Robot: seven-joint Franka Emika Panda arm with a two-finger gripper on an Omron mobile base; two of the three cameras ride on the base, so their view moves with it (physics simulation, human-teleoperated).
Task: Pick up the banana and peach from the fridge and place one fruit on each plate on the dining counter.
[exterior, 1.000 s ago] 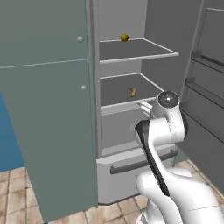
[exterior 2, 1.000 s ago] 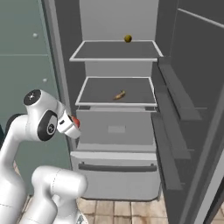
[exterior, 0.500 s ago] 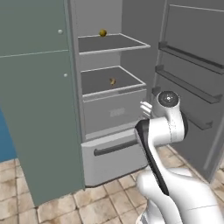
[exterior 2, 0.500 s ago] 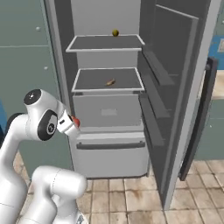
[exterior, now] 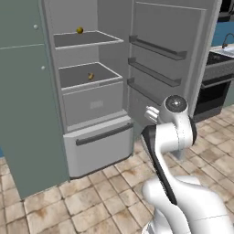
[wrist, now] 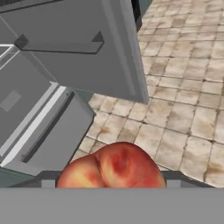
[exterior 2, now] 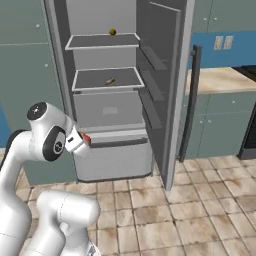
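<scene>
The fridge stood open ahead of the gripper, its door swung wide so the shelves could be reached, and the banana lay on the middle shelf, well beyond the jaws. The gripper was clamped on the peach, held clear of the shelves, probably for carrying to a plate. The hand view showed that grip; the base views showed the banana and a small ball above it.

Beige tiled floor, grey-green tall cabinets, blue wall, black oven, beige counter.
</scene>
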